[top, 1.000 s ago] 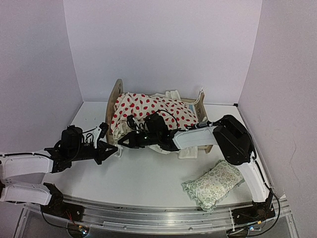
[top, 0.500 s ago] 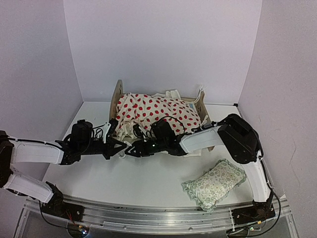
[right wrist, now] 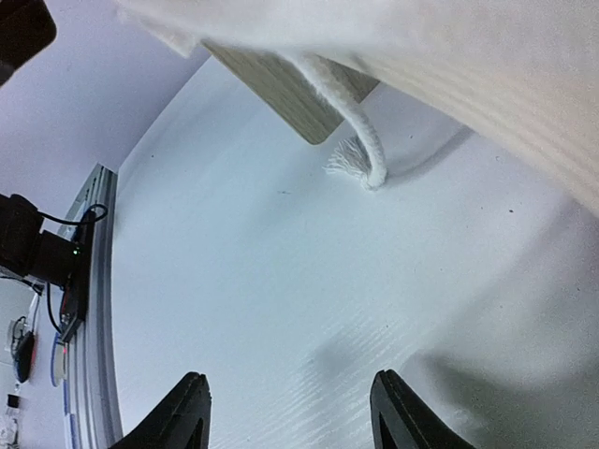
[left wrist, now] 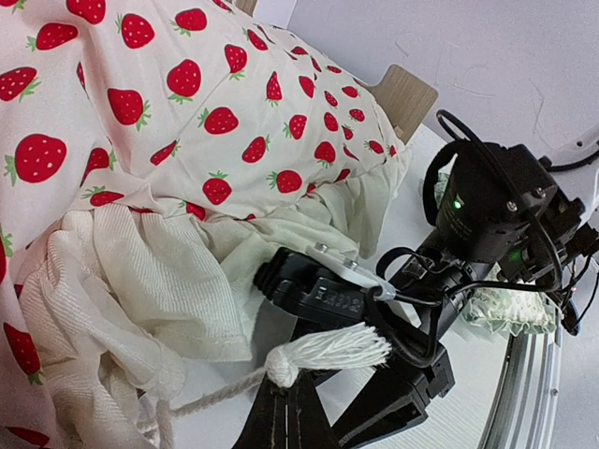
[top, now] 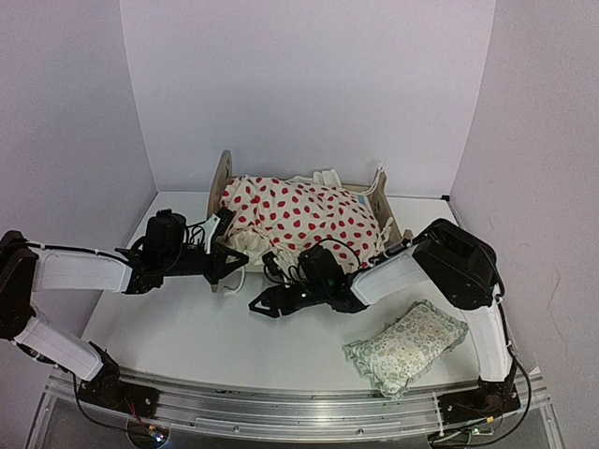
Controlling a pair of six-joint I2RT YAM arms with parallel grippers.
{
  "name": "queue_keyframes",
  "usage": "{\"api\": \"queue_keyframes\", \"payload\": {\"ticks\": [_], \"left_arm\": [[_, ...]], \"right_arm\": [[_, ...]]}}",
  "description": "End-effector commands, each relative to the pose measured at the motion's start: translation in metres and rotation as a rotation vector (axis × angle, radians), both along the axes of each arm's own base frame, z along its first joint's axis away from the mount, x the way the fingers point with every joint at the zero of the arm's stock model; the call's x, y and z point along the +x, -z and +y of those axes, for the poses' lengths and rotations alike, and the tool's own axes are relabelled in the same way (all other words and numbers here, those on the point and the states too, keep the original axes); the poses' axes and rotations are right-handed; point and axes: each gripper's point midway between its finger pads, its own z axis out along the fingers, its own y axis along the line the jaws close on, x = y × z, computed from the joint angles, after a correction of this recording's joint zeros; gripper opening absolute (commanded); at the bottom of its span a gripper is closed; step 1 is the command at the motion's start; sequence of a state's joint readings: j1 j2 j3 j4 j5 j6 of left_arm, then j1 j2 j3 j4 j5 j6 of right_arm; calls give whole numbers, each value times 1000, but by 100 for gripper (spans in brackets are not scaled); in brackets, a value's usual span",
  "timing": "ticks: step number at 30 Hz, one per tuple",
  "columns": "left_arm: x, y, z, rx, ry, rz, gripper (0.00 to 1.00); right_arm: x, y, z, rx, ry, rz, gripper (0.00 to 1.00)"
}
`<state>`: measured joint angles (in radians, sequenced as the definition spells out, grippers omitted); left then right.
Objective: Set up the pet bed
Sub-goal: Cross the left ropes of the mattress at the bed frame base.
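The pet bed stands at the back of the table, its wood headboard on the left. A cream red-dotted cushion is heaped over it and hides the base. My left gripper is at the cushion's front left corner, shut on the knot of a white tassel cord that hangs from the cushion. My right gripper hovers low over the table just in front of the bed. In the right wrist view it stands open with only bare table between its fingers.
A green floral frilled pillow lies on the table at the front right. A second tassel cord dangles beside a wooden bed board. White walls close in on three sides. The arms' rail runs along the near edge.
My left gripper has travelled right to the cushion's corner, staying shut. My right gripper has opened, come off the cushion's edge and dropped toward the near side.
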<state>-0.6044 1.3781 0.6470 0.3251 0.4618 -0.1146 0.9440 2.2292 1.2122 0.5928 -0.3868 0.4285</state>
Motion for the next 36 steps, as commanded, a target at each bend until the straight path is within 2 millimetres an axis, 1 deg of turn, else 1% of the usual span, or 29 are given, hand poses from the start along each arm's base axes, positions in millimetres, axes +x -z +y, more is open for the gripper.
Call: {"api": "queue_keyframes", "payload": {"ticks": [1,5,10,15,17,20,24,26,30,34,36], "left_arm": [[-6,-16,-8,-39,39,10,2],[-20,-7,-3,-52,47,56,4],[-34,0,2,-69,59,120,5],[-39,-8,0,-109,64,161,6],[-38,-7,0,-112,61,172,6],[-38,-4,-1,-118,60,187,6],[-37,-1,-2,-112,58,208,5],[-36,-3,-1,-113,51,212,5],[-36,-7,-2,-127,44,225,5],[-35,-8,-4,-140,42,247,5],[-36,-11,-4,-143,44,242,5]], "right_arm": [[15,-42,14,164,65,-223,59],[12,-45,29,203,50,-298,60],[7,-58,39,269,34,-420,62],[12,-55,47,301,56,-446,63],[15,-55,49,316,72,-457,63],[19,-54,54,314,109,-500,61],[25,-59,56,340,177,-573,57],[28,-62,58,361,203,-594,55],[28,-66,65,389,217,-631,51],[35,-73,65,357,299,-725,44],[33,-77,65,348,306,-750,43]]}}
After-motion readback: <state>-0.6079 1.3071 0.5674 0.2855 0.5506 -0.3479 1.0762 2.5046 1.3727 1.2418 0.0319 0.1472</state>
